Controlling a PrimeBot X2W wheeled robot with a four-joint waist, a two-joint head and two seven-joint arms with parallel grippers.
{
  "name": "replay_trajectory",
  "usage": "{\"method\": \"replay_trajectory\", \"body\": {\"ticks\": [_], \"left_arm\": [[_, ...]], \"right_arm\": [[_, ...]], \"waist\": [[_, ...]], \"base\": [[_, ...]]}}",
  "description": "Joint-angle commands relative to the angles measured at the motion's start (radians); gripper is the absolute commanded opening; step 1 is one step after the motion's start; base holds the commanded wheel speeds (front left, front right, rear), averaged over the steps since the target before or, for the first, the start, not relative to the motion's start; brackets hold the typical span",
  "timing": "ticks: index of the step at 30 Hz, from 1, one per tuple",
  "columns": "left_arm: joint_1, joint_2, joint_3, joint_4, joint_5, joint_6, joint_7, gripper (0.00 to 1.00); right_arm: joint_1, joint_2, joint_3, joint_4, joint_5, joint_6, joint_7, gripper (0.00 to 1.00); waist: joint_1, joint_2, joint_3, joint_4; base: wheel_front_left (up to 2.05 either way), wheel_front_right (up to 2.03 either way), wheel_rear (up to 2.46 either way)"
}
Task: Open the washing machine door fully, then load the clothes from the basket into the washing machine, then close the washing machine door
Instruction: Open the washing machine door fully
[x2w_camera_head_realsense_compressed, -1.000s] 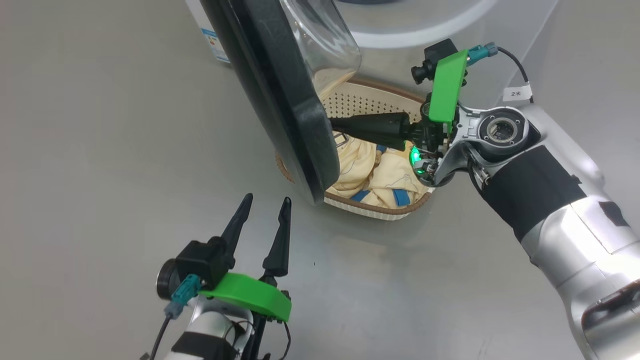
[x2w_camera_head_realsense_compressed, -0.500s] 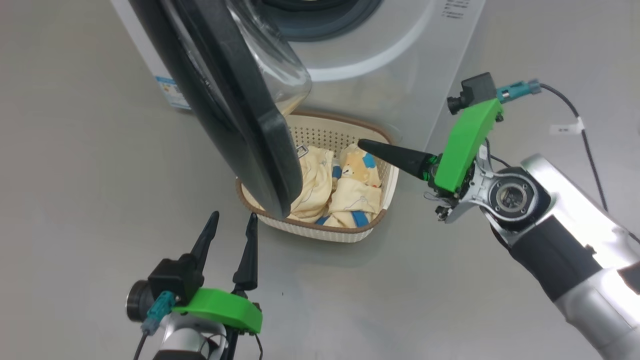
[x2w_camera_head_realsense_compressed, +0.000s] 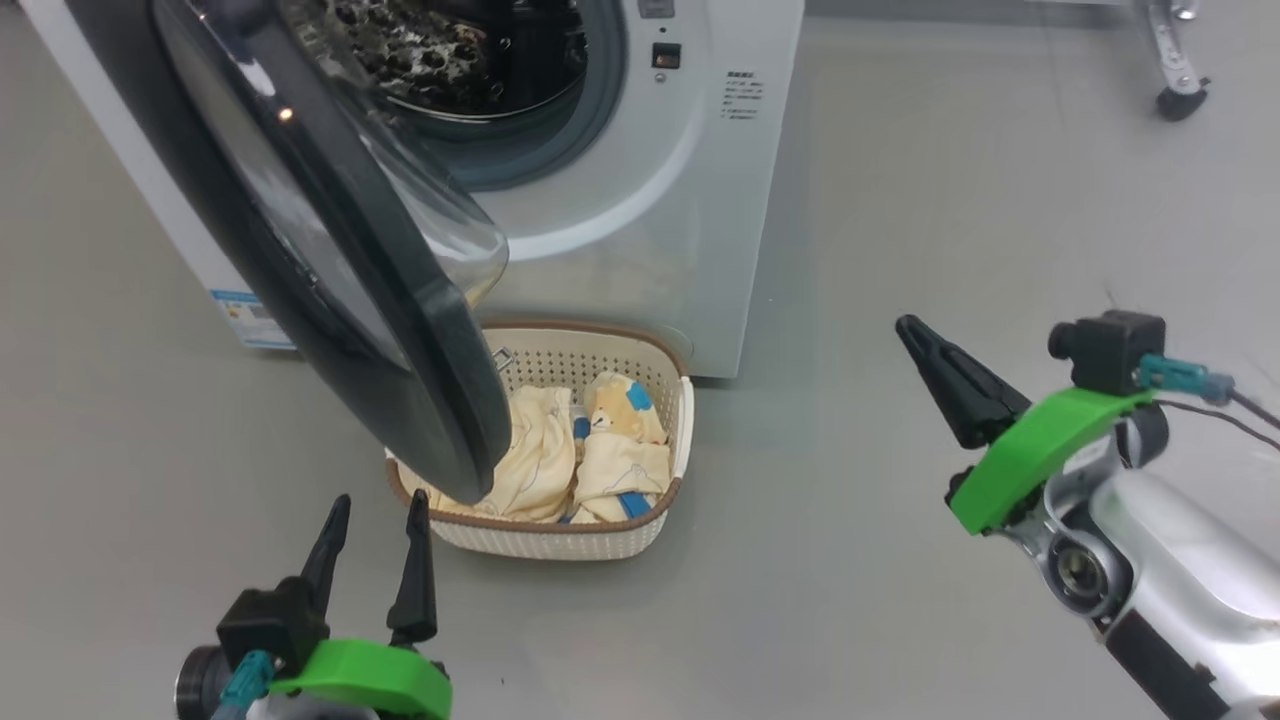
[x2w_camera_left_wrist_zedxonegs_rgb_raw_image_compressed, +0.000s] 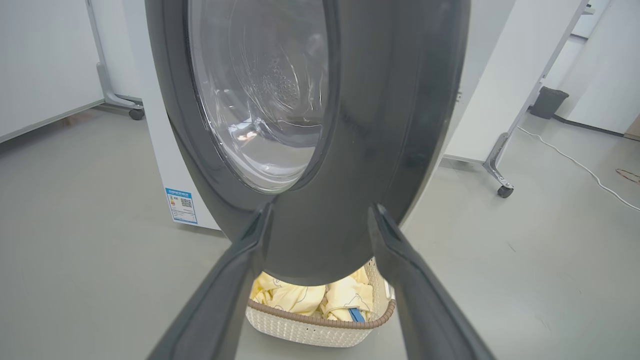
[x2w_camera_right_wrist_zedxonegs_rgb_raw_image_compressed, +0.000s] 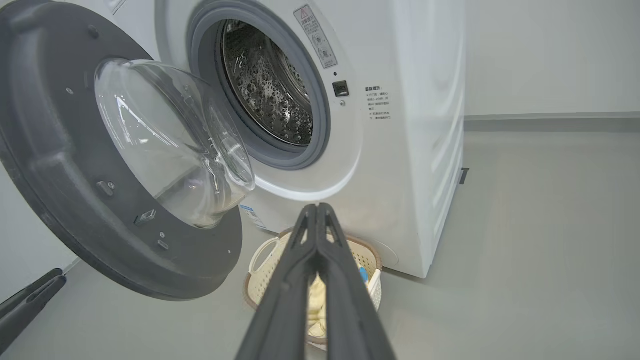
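The white washing machine (x2w_camera_head_realsense_compressed: 650, 200) stands with its steel drum (x2w_camera_right_wrist_zedxonegs_rgb_raw_image_compressed: 270, 85) exposed. The washing machine door (x2w_camera_head_realsense_compressed: 330, 260), black-rimmed with a clear glass bowl, hangs swung out to the left over the basket (x2w_camera_head_realsense_compressed: 560, 535). Pale yellow clothes (x2w_camera_head_realsense_compressed: 610, 450) with blue trim lie in the basket (x2w_camera_left_wrist_zedxonegs_rgb_raw_image_compressed: 320, 327), on the floor against the machine's front. My left gripper (x2w_camera_head_realsense_compressed: 378, 503) is open and empty, just in front of the door's lower rim (x2w_camera_left_wrist_zedxonegs_rgb_raw_image_compressed: 320, 250). My right gripper (x2w_camera_head_realsense_compressed: 905, 327) is shut and empty, well to the right of the basket, pointing at the machine (x2w_camera_right_wrist_zedxonegs_rgb_raw_image_compressed: 400, 150).
Grey floor lies open to the right of the machine. A wheeled stand leg (x2w_camera_head_realsense_compressed: 1180, 95) sits far right. White panels on castors (x2w_camera_left_wrist_zedxonegs_rgb_raw_image_compressed: 500, 187), a dark bin (x2w_camera_left_wrist_zedxonegs_rgb_raw_image_compressed: 547, 102) and a floor cable (x2w_camera_left_wrist_zedxonegs_rgb_raw_image_compressed: 575, 160) lie beyond the door. A blue label (x2w_camera_head_realsense_compressed: 240, 310) marks the machine's lower front.
My right gripper has drawn back to the right, away from the door's edge and the basket. The head camera has turned up and to the right, so more of the machine shows. The left gripper stays open.
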Motion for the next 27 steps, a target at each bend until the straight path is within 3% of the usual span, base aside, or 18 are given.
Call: {"method": "replay_trajectory", "body": {"ticks": [1,7,11,19,21,23,27], "left_arm": [[-0.010,0.014,0.055,-0.040,0.012,-0.007,-0.011,1.00],[0.021,0.014,0.104,-0.053,0.026,-0.019,-0.011,1.00],[0.030,0.014,0.118,-0.060,0.033,-0.026,-0.011,1.00],[0.037,0.014,0.127,-0.067,0.040,-0.031,-0.011,1.00],[0.035,0.014,0.129,-0.068,0.041,-0.033,-0.011,1.00],[0.034,0.014,0.130,-0.070,0.042,-0.035,-0.011,1.00],[0.032,0.014,0.133,-0.071,0.043,-0.036,-0.011,1.00]], "right_arm": [[0.020,-0.013,-0.035,-0.005,-0.061,-0.003,-0.049,0.00],[0.140,0.046,-0.193,-0.001,-0.228,-0.003,-0.086,0.00],[0.229,0.101,-0.306,-0.065,-0.347,-0.003,-0.087,0.00],[0.338,0.173,-0.391,-0.121,-0.469,-0.003,-0.088,0.00],[0.350,0.184,-0.406,-0.128,-0.493,-0.003,-0.088,0.42],[0.357,0.198,-0.427,-0.135,-0.512,-0.003,-0.088,1.00],[0.359,0.217,-0.437,-0.132,-0.530,-0.003,-0.088,1.00]], "waist": [[0.0001,-0.0001,-0.028,-0.034],[0.0001,-0.0001,-0.044,-0.071],[0.0001,-0.0001,-0.051,-0.087],[0.0001,-0.0001,-0.056,-0.109],[0.0001,-0.0001,-0.055,-0.111],[0.0001,-0.0001,-0.053,-0.114],[0.0001,-0.0001,-0.045,-0.120]], "base": [[0.00,0.00,0.00],[0.00,0.00,0.00],[0.00,0.00,0.00],[0.00,0.00,0.00],[0.00,0.00,0.00],[0.00,0.00,0.00],[0.00,0.00,0.00]]}}
